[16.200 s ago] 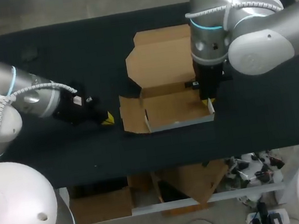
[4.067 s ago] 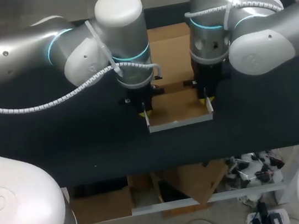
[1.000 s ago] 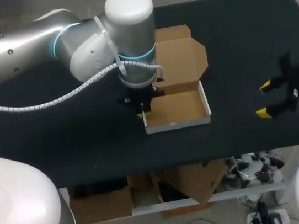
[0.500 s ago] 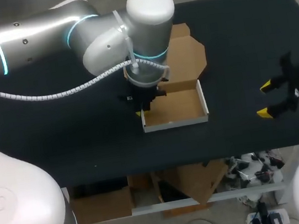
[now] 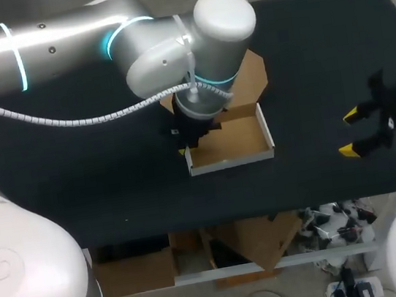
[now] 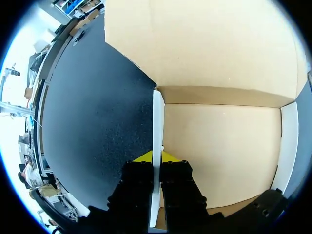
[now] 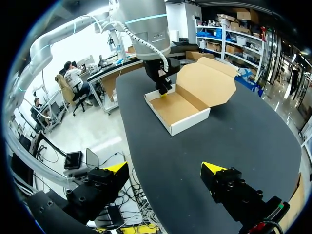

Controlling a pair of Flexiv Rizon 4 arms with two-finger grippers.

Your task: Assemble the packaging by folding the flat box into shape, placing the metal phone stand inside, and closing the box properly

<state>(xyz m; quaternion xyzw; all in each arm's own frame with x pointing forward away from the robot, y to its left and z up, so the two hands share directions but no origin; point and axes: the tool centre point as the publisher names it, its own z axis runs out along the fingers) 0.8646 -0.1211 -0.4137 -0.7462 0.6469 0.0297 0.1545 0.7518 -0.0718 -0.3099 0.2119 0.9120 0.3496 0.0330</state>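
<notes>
Head view puts my left arm across the black table (image 5: 77, 180) from the left, its wrist hanging over the left end of the cardboard box (image 5: 232, 142). My left gripper (image 5: 185, 149) sits at the box's left wall. In the left wrist view the two fingers straddle that white-edged wall (image 6: 158, 122), one inside and one outside, pressed onto it, so the left gripper (image 6: 157, 158) is clamped on the box.

I judge the folding step nearly done. The tray stands with four walls up near the table's middle, and the lid (image 5: 251, 82) lies open on the far side.

The next move calls for the metal phone stand, and I cannot see it in any view, so it must be found first. The tray looks empty in the right wrist view (image 7: 179, 108).

Far to the right, about midway between the table's near and far edges and well apart from the box, my right gripper (image 5: 354, 130) holds nothing, its yellow tips spread wide.

My left arm's bulk covers part of the lid and would block its closing.
</notes>
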